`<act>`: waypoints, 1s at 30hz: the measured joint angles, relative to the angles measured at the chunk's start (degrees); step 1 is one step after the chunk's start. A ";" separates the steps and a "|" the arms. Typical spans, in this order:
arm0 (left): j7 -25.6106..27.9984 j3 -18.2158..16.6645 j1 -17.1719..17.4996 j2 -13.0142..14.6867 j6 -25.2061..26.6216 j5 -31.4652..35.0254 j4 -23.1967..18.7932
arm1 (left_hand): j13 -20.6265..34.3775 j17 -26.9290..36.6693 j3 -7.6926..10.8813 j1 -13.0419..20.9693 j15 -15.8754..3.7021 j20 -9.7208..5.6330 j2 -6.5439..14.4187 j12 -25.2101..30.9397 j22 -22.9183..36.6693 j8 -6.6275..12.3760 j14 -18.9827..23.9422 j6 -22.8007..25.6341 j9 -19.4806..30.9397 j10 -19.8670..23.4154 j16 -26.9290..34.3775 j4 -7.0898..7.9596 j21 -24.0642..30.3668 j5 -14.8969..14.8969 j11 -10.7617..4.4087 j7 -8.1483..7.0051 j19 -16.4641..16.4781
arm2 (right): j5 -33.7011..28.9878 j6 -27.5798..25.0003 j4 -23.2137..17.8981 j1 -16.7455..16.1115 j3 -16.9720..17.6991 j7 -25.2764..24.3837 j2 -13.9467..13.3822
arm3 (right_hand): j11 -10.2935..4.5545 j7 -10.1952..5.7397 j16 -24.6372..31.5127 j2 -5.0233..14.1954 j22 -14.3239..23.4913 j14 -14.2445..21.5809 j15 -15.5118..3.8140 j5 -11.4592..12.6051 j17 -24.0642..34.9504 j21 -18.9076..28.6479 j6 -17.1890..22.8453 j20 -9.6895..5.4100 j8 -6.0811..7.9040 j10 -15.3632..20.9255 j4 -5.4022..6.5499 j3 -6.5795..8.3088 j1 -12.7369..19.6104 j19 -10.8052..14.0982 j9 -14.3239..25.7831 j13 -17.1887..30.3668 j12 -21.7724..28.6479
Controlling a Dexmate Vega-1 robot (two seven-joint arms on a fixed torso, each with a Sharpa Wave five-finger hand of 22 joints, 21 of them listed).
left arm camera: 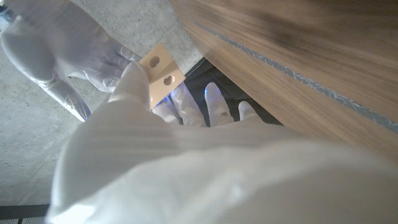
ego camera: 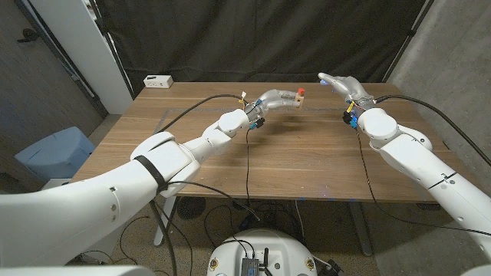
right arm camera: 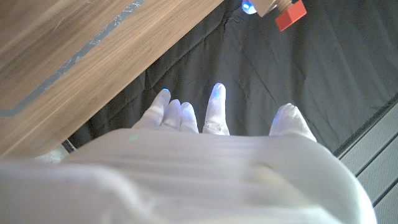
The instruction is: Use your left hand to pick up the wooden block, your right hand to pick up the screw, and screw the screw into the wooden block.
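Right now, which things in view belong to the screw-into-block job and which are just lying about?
Job:
- wooden block, held up by the left hand; two holes show in the left wrist view
- red piece on the block's end, probably the screw
- right hand, raised, fingers apart, holding nothing

Lying about:
- white box at the table's far left corner
- wooden table
- blue bin on the floor

Both arms are glossy white, rounded shells. The left arm [ego camera: 115,192] wears a black band near the elbow. Black cables run along each forearm, with small blue and yellow fittings at the wrists. The left hand [ego camera: 276,100] and right hand [ego camera: 345,85] are covered in white glove-like fabric.
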 measured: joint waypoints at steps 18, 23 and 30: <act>0.57 -0.94 0.47 -0.34 -0.69 0.06 -0.28 | 0.00 -0.01 0.00 -0.24 0.00 0.00 0.24 0.00 0.00 0.00 0.00 -0.06 0.00 0.00 0.00 -0.01 0.00 -0.09 0.00 0.03 0.00 | 8.15 8.90 3.04 -3.28 1.72 -1.85 3.73 | -0.62 -0.29 0.00 0.35 0.01 -3.84 -0.59 0.00 -0.24 0.28 -7.39 -1.33 -5.21 -3.87 0.03 -0.44 -1.25 -2.15 -0.45 -0.53 0.00; 0.80 -0.97 0.38 -0.60 -0.14 0.06 -0.06 | 0.00 -0.13 0.00 -0.24 0.00 0.00 0.24 0.00 0.00 0.00 0.00 0.04 -0.02 0.00 0.00 -0.01 0.00 0.10 0.00 -0.07 0.00 | 9.58 11.28 3.84 -3.89 1.88 -1.96 4.64 | -0.69 -1.60 -0.22 0.36 0.01 -5.40 -0.24 0.00 -0.30 0.28 -8.22 -1.53 -6.12 -5.38 -0.18 -0.65 -1.25 -3.15 -0.54 -0.79 -0.22; 1.19 -0.97 0.04 -0.97 0.71 0.06 0.19 | 0.00 -0.13 -0.01 -0.23 0.00 0.00 0.22 0.00 0.00 0.00 0.00 0.10 -0.04 0.00 0.00 -0.02 0.00 0.09 0.00 -0.14 0.00 | 11.31 14.57 4.95 -4.49 1.91 -1.93 5.89 | -1.45 -3.21 -0.22 1.26 0.01 -8.50 0.34 0.00 -0.13 0.28 -9.04 -1.56 -7.31 -8.18 -0.07 -0.87 -2.16 -5.23 -0.81 -1.19 -0.22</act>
